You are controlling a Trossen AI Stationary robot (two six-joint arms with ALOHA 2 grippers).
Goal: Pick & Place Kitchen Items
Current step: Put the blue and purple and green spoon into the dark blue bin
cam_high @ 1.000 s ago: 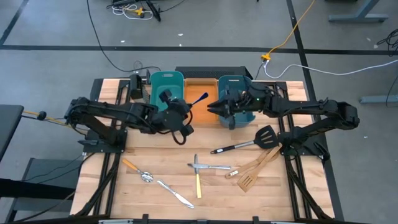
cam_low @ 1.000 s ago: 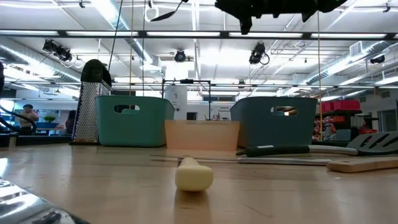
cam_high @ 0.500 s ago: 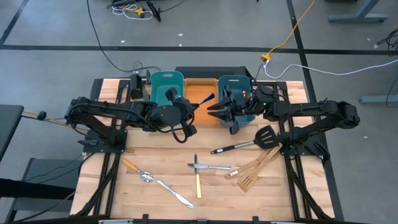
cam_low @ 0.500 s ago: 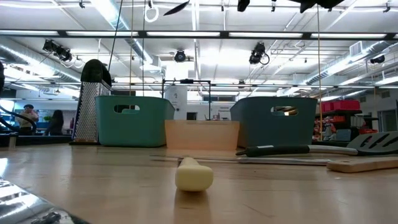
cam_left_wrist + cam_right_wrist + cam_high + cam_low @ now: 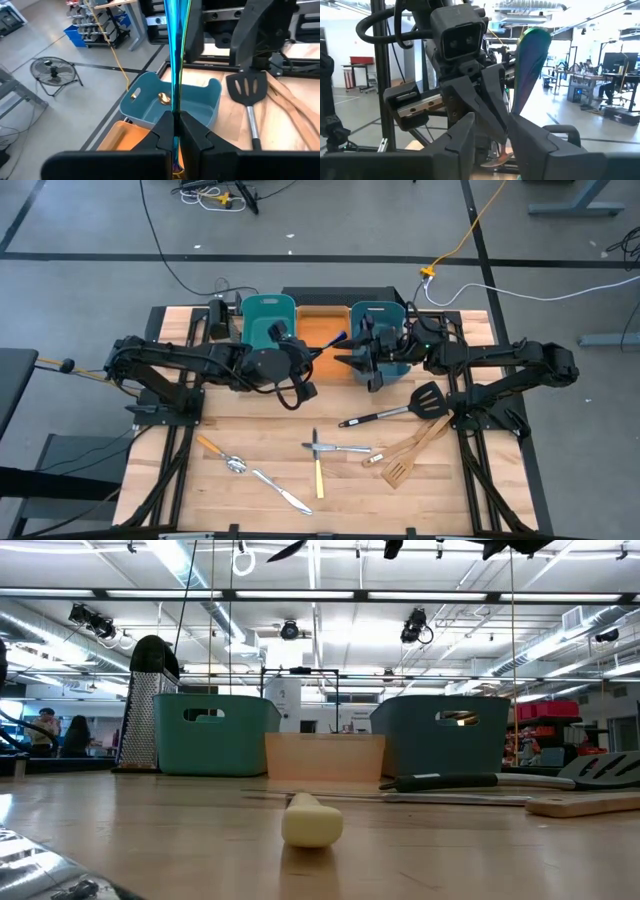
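the left gripper (image 5: 176, 131) is pinched on an iridescent blue spoon (image 5: 330, 340), held in the air above the orange bin (image 5: 321, 326) between the two teal bins (image 5: 268, 315). the right gripper (image 5: 345, 356) hangs just beside it, fingers spread and holding nothing. below on the table (image 5: 250, 430) lie the black slotted spatula (image 5: 400, 407), wooden spatulas (image 5: 410, 452) and silver knives (image 5: 282, 491).

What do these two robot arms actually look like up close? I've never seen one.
Both are black, built of slim jointed segments with chunky rounded joints. The left arm trails a looped black cable near its wrist. The right arm looks the same. The left pincer has two flat, angular dark fingers beneath a boxy grey camera housing with two lenses. The right pincer is dark too.
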